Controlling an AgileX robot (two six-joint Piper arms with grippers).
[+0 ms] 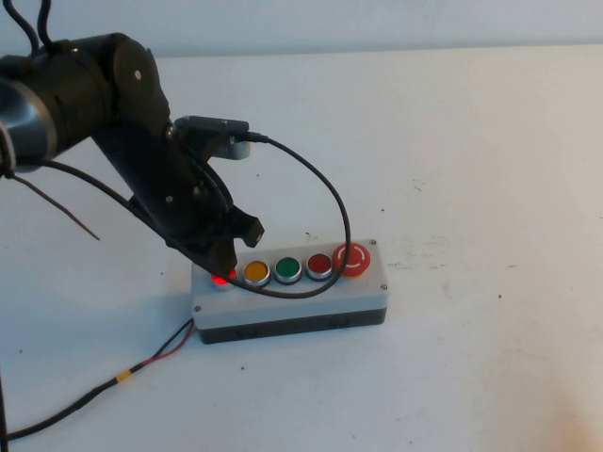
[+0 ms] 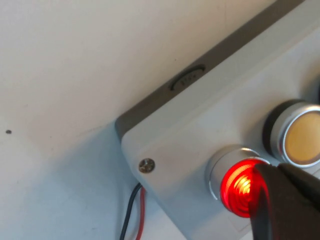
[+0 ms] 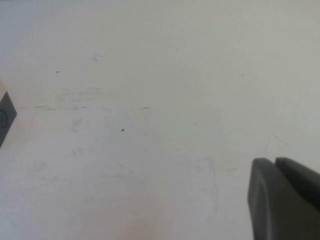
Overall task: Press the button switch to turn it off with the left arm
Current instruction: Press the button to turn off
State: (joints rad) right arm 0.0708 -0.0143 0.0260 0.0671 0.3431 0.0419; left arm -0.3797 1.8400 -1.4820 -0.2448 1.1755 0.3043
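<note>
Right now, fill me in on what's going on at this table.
The thick black left arm's hand is down on the grey five-button box, its tip at the small round glowing red button with the chrome ring, at the box's left end. The button is lit, so it is not off yet. The right hand hangs over bare white table, away from the work.

In the high view the left gripper point(image 1: 223, 254) covers most of the button switch point(image 1: 222, 279), so we see only a red glow at its edge. In the left wrist view the yellow button point(image 2: 301, 137) is cut by the frame edge. The right gripper point(image 3: 285, 197) shows only as a dark corner piece; we cannot tell its finger gap.
</note>
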